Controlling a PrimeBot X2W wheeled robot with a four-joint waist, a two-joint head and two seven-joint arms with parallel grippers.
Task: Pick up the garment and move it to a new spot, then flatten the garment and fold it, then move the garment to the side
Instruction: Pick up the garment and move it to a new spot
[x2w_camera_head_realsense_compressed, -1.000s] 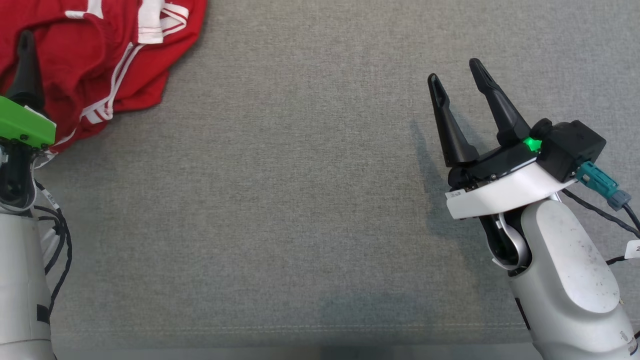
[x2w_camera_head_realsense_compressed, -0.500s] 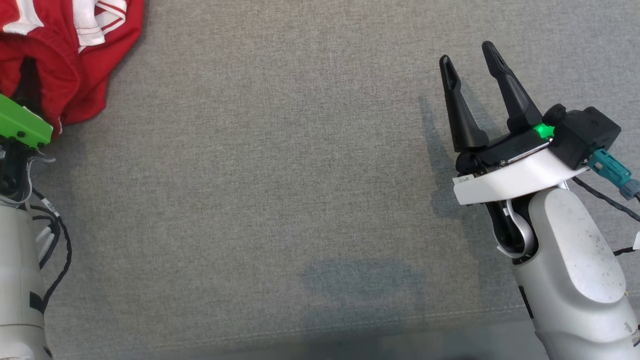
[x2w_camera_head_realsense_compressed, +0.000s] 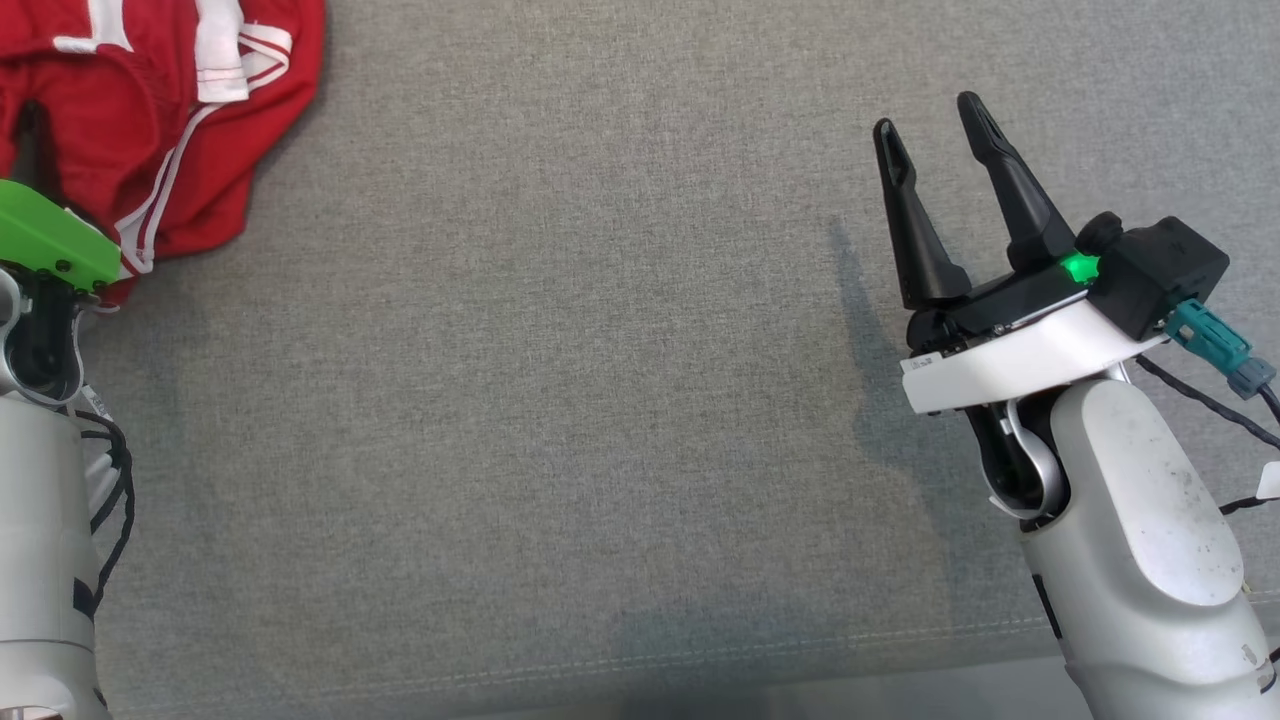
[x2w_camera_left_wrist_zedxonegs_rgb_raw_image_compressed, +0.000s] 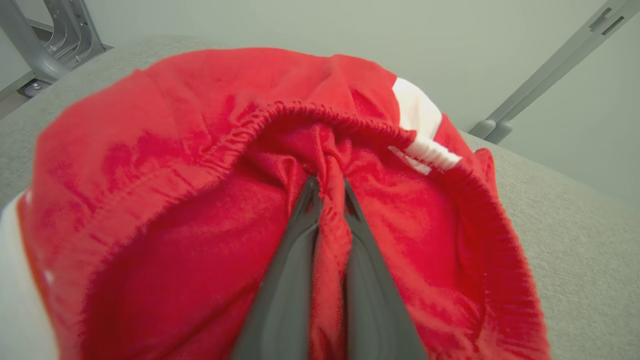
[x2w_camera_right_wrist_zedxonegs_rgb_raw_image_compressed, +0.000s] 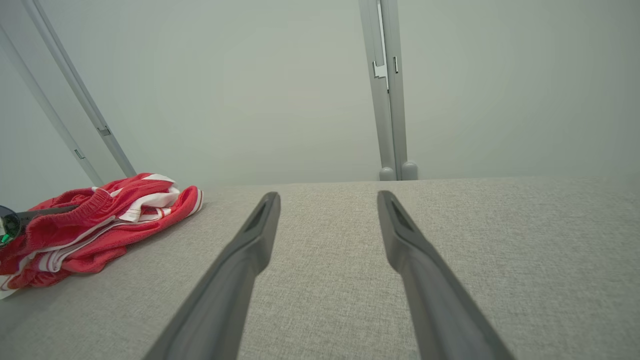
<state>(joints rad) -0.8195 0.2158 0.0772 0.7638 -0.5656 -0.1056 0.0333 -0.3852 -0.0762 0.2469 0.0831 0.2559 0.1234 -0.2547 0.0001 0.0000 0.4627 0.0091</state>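
Observation:
A crumpled red garment with white stripes lies at the far left corner of the grey cloth surface. In the left wrist view my left gripper is shut on a fold of the garment just below its elastic waistband. From the head view the green left wrist mount sits at the garment's near edge, and the fingers are buried in the cloth. My right gripper hovers open over bare surface at the right, far from the garment. Nothing is between the right gripper's fingers.
The surface's front seam runs along the bottom of the head view. Grey metal frame posts stand against the pale wall behind the surface, and another post foot is at the far left corner.
My left gripper has closed on the garment's fold, and the cloth has bunched up around it. The head camera has shifted slightly. The right arm stays open in the same pose.

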